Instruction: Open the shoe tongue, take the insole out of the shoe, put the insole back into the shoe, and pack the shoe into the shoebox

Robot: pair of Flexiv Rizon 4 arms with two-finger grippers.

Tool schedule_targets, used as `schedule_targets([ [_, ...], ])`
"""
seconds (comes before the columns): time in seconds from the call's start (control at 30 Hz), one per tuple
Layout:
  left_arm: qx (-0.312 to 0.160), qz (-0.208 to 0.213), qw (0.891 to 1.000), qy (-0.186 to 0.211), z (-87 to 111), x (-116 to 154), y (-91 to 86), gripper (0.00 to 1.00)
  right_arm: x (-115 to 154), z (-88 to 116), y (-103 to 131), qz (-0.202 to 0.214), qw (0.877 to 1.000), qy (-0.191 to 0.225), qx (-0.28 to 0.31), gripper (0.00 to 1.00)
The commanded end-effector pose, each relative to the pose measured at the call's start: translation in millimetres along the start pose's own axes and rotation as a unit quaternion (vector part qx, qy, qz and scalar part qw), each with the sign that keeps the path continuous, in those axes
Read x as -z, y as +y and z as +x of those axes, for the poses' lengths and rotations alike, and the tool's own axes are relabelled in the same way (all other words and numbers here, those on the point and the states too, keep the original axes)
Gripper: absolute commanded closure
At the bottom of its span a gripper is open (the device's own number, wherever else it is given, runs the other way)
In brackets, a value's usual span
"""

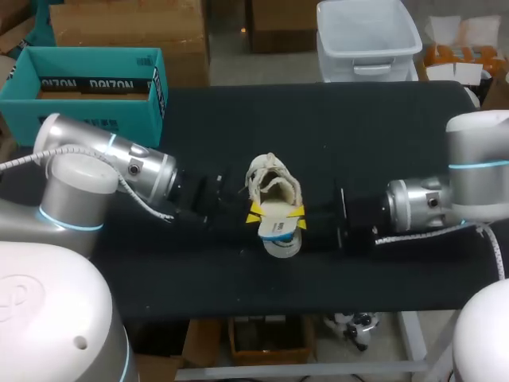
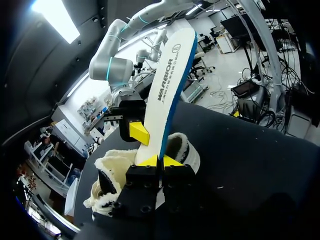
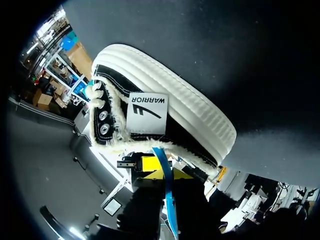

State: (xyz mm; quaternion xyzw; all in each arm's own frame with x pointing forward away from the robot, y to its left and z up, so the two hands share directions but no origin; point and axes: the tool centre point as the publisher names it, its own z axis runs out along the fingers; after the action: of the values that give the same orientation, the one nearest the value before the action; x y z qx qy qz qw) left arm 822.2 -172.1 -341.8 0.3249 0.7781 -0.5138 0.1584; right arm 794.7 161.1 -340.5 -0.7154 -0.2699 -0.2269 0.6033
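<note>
Left fingers (image 2: 148,161), right fingers (image 2: 138,133) both clamp insole (image 2: 167,85), end inside shoe (image 2: 107,170); shoebox (image 1: 22,103) well apart.

Our left gripper (image 2: 159,161) has its two yellow tips pinched together on the lower edge of the insole (image 2: 167,85), one tip on each face. The insole stands nearly upright out of the fingers, leaning a little, with its white face and blue rim showing. Just ahead of and under the gripper sits the shoe (image 2: 107,172), its fleecy lining open towards us, resting on the black table (image 2: 250,155). Our right gripper (image 2: 142,134) comes in from beyond the shoe. One of its yellow fingers lies against the insole's white face, and the insole hides the other.
</note>
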Motion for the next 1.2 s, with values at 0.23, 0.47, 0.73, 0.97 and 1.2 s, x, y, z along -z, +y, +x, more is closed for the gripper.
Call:
schedule_targets([
  [0.23, 0.002, -0.003, 1.000, 0.005, 0.5, 1.1, -3.0, 0.90, -11.2, 7.1, 15.9, -0.002, 0.999, -0.036, 0.002, 1.00],
  [0.47, -0.010, 0.006, 1.000, 0.012, 2.0, -2.3, -12.8, 0.73, -10.6, 7.6, 15.5, -0.012, 0.999, -0.033, 0.004, 1.00],
  [0.73, -0.022, 0.002, 1.000, 0.015, 1.5, -8.3, -12.7, 1.00, -9.4, 4.6, 14.1, -0.029, 0.999, -0.029, 0.000, 1.00],
  [0.97, -0.022, -0.011, 0.999, 0.025, 0.7, -12.3, 0.8, 1.00, -15.7, 8.6, 27.3, -0.038, 0.999, -0.028, 0.008, 1.00],
  [1.2, -0.016, -0.023, 0.999, 0.026, -3.6, -11.2, 14.8, 1.00, -23.5, 19.4, 38.1, -0.042, 0.998, -0.035, 0.016, 1.00],
])
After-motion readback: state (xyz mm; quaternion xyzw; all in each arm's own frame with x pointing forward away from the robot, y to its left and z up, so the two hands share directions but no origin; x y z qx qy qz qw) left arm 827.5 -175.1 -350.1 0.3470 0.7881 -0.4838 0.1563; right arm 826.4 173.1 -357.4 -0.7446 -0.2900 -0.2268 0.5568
